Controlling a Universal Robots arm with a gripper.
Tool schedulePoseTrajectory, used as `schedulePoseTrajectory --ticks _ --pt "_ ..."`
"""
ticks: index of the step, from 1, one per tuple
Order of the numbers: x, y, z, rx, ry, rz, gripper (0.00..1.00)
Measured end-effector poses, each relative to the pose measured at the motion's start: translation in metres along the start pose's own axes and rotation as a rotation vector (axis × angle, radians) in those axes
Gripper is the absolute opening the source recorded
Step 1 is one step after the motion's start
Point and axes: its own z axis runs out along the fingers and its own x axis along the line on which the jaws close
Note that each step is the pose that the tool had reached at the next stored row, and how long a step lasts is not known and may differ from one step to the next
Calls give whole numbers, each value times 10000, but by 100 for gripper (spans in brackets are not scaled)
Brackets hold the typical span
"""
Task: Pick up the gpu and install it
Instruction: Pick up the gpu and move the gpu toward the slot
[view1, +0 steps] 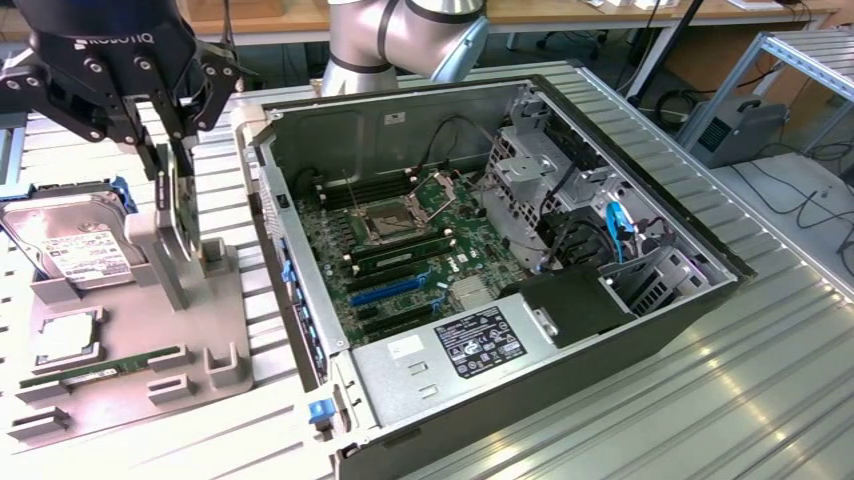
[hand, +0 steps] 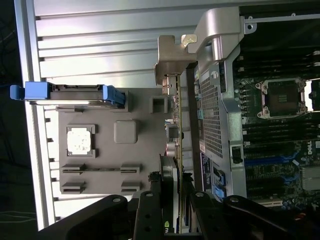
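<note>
arm: showing silver-grey rounded joints, wearing pale bluish cap | gripper: appearing black, carrying white ROBOTIQ lettering, showing round bolts

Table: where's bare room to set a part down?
Bare table slats lie on the exterior view's right of the case and on the camera side of the grey tray. Crowded: tray holds hard drive, CPU, RAM stick, gpu, hand above it.
</note>
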Motion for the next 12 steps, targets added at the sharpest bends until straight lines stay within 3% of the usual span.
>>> schedulePoseTrajectory --ticks 12 --pt "-2 3 -69 1 0 0 27"
